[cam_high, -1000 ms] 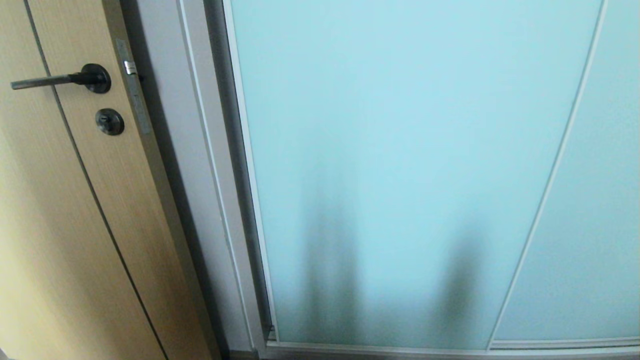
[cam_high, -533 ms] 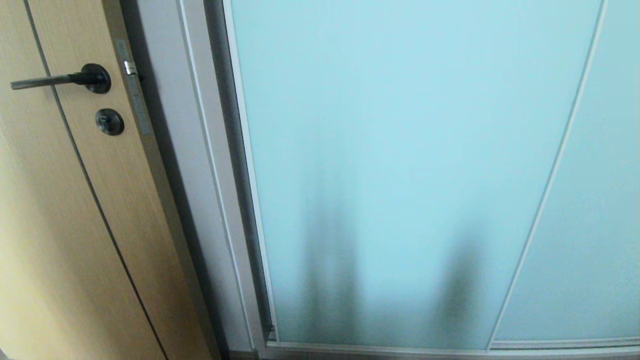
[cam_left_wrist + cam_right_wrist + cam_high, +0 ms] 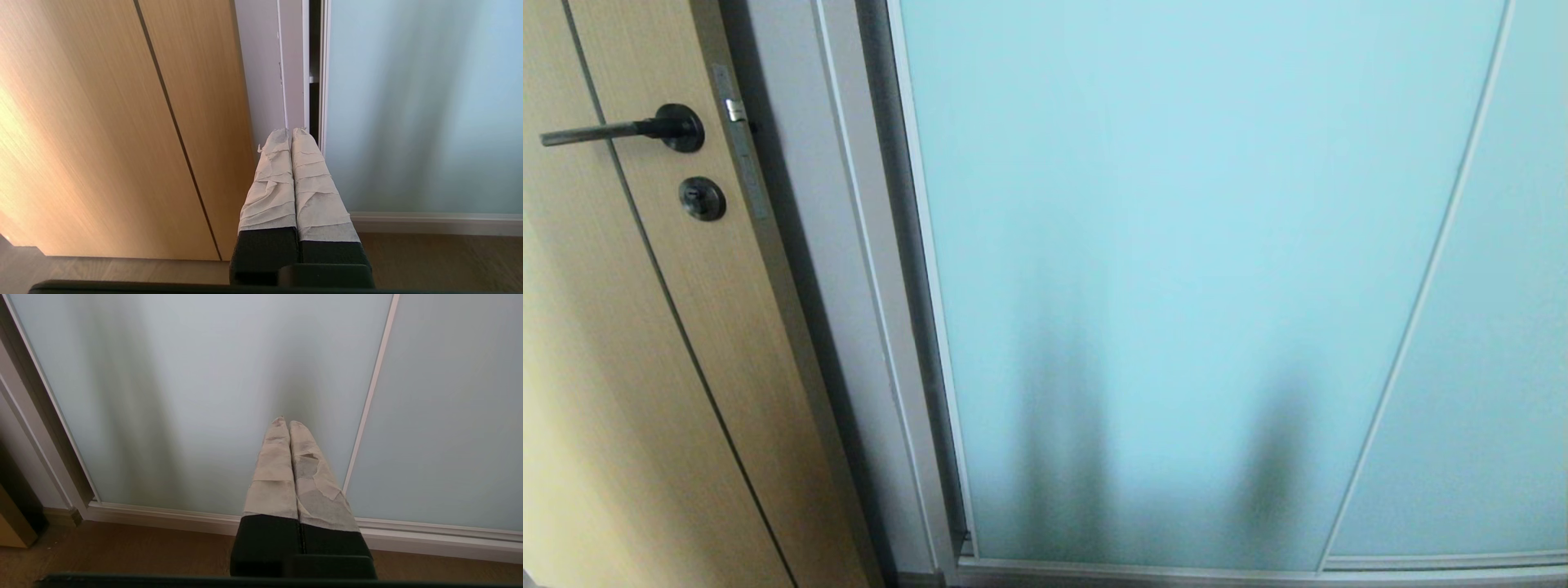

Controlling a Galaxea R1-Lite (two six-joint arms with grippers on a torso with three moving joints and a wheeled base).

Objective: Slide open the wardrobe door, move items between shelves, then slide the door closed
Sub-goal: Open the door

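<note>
the sliding wardrobe door (image 3: 1176,269) fills the middle of the head view, its frosted aqua pane drawn across the compartment, with a second pane (image 3: 1486,367) overlapping behind its right frame edge. along its left edge a narrow dark gap separates it from the grey-white jamb (image 3: 849,269), and beyond the jamb stands a tan wooden door (image 3: 629,367) with a dark lever handle (image 3: 613,131). the left gripper (image 3: 291,131) has its taped fingers pressed together, holding nothing, tips pointing at that gap beside the jamb. the right gripper (image 3: 284,422) is likewise closed and empty, aimed at the pane low down, above the bottom rail (image 3: 171,516) and bare wooden floor (image 3: 122,551).
</note>
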